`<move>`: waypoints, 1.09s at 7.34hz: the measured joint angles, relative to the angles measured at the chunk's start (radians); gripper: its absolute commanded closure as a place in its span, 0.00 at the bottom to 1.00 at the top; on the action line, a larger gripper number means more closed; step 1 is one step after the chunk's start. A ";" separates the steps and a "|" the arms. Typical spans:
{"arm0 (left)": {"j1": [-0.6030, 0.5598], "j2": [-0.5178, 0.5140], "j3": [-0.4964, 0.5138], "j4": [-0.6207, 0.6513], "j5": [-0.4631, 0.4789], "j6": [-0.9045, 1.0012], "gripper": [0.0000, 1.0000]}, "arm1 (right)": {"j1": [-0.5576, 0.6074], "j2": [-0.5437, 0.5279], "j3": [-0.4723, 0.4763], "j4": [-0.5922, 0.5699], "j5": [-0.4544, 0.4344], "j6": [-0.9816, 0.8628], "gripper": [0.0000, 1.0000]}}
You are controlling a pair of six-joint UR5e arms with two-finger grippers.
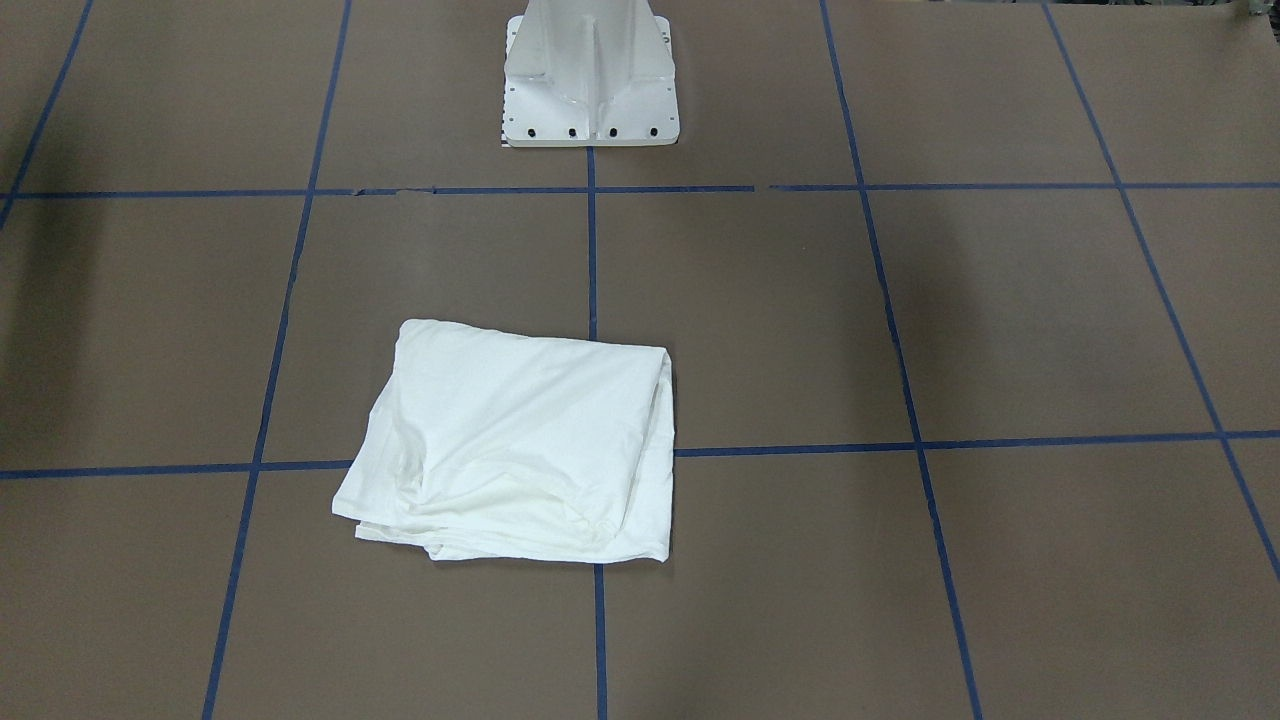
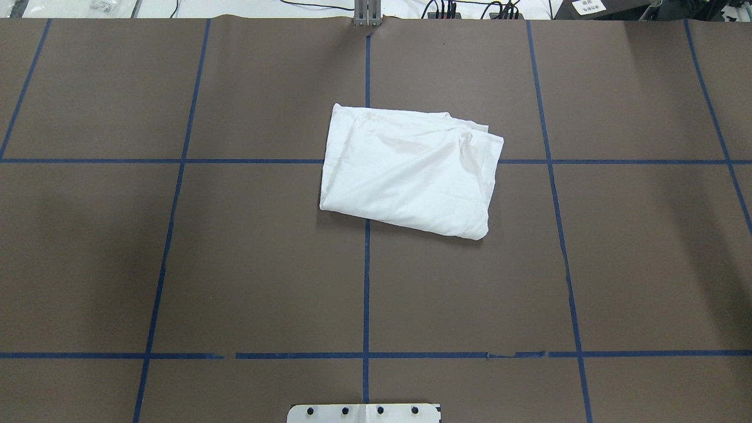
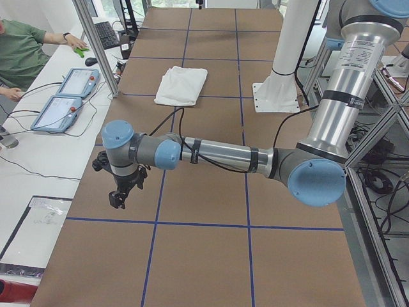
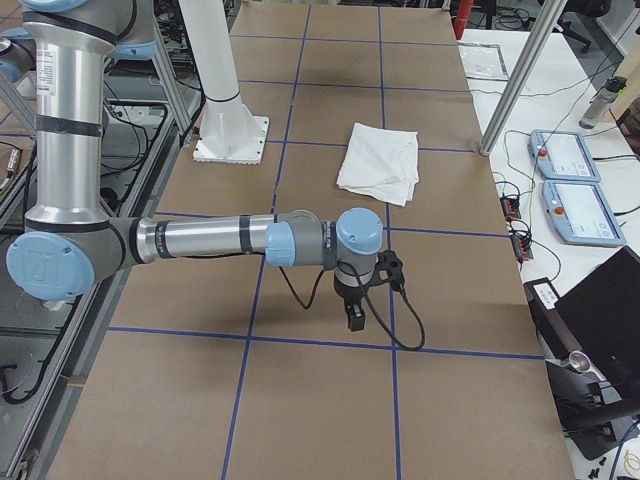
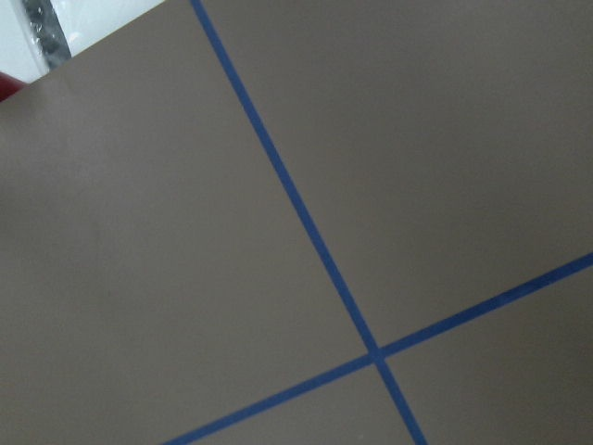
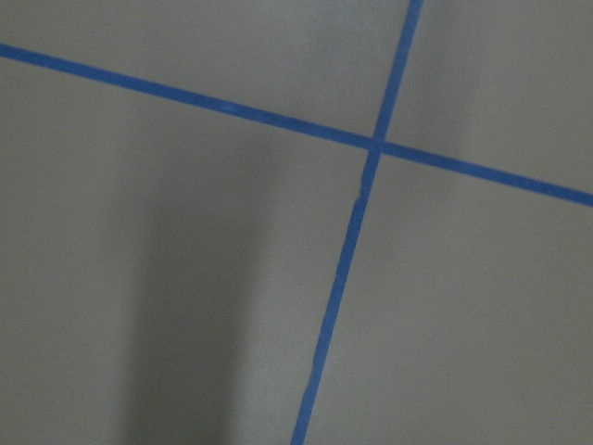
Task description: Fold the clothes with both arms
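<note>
The white T-shirt (image 1: 520, 440) lies folded into a rough rectangle on the brown table, near the middle; no printed text shows. It also shows in the overhead view (image 2: 411, 170) and both side views (image 3: 182, 85) (image 4: 380, 160). My left gripper (image 3: 117, 199) hangs over the table's left end, far from the shirt. My right gripper (image 4: 355, 322) hangs over the table's right end, also far from it. Both point down and hold nothing that I can see; I cannot tell whether they are open or shut. Both wrist views show mostly bare table with blue tape lines.
The white pedestal base (image 1: 590, 90) stands at the robot's side of the table, behind the shirt. Two teach pendants (image 3: 64, 96) lie on the white bench beyond the table's far edge, with an aluminium post (image 3: 96, 45) and an operator (image 3: 19, 51) there.
</note>
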 measured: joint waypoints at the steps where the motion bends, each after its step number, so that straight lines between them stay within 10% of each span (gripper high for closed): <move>1: -0.012 0.029 -0.013 0.008 -0.001 0.000 0.00 | 0.015 -0.040 0.013 0.001 0.003 0.004 0.00; 8: -0.018 0.128 -0.138 0.109 -0.064 -0.041 0.00 | 0.025 -0.075 0.021 0.003 0.006 0.010 0.00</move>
